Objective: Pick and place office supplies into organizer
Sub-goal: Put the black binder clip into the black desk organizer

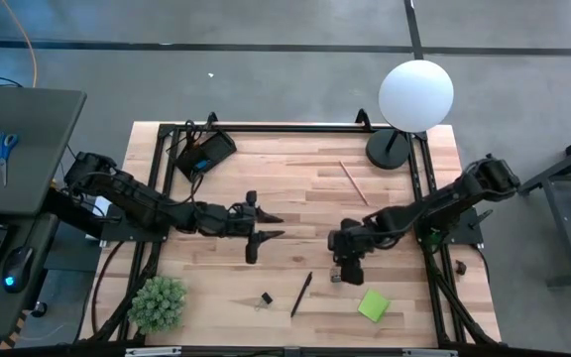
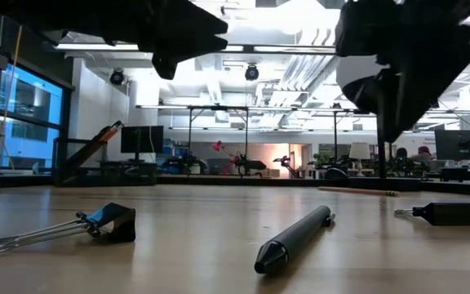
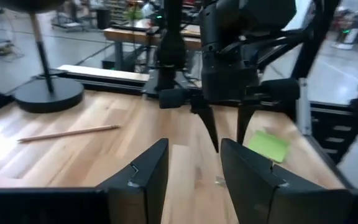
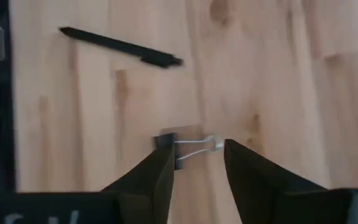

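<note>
**Observer:** Where are you now, and what are you after?

**Me:** My right end effector [image 1: 346,275] hangs just above the bench [image 1: 295,188], pointing down, fingers spread with nothing between them. In my right wrist view a binder clip [image 4: 182,148] lies right ahead of my fingertips [image 4: 161,163], wire handles toward the gap. My left end effector [image 1: 266,226] is moving near the bench's middle, also spread and empty.

**Observer:** And the rest of the supplies?

**Me:** A black pen [image 1: 301,294] lies near the front edge, another binder clip [image 1: 266,298] just beside it, and the green sticky-note pad [image 1: 373,304] sits off to the right of both. A wooden pencil [image 1: 354,182] rests further back, near the lamp base [image 1: 390,149]. The organizer [image 1: 203,154] is at the back left corner, well apart from me.

**Observer:** What could go wrong?

**Me:** I'd judge the clip the risk. It's low and small; if I close on the thin wire handles rather than the black body, it may swivel or slip out. Coming down off-centre, one fingertip could nudge it aside, and then I'd pinch bare wood. After that comes a long carry across the bench, past my left arm [image 1: 147,206], so a loose hold could drop it midway, or my arms could crowd each other near the organizer.
</note>
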You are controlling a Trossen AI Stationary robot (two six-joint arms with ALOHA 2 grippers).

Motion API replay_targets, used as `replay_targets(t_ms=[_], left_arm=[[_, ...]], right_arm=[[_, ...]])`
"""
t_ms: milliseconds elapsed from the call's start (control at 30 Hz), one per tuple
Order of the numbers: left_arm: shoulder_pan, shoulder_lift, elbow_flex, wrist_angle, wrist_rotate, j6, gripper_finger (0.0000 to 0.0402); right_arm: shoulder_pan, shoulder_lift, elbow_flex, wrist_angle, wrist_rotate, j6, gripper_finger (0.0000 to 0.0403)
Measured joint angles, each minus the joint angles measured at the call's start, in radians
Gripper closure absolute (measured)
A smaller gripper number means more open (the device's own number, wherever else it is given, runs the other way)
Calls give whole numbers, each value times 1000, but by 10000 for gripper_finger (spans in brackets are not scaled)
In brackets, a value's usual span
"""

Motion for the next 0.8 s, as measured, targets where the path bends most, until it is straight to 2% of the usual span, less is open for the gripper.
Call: replay_targets(t_ms=[167, 367, 433, 533, 800], left_arm=[[-51, 0, 0, -2, 103, 2, 268], [-146, 0, -2, 8, 105, 41, 268], [-170, 0, -2, 5, 104, 43, 268], [-202, 0, -2, -3, 102, 44, 268], [-268, 0, -3, -38, 102, 58, 268]], right_arm=[[84, 4, 0, 31, 101, 195, 225], [137, 42, 0, 156, 164, 433, 176], [143, 67, 3, 196, 169, 486, 176], [144, 116, 45, 163, 167, 519, 185], [141, 248, 295, -127, 180, 563, 210]])
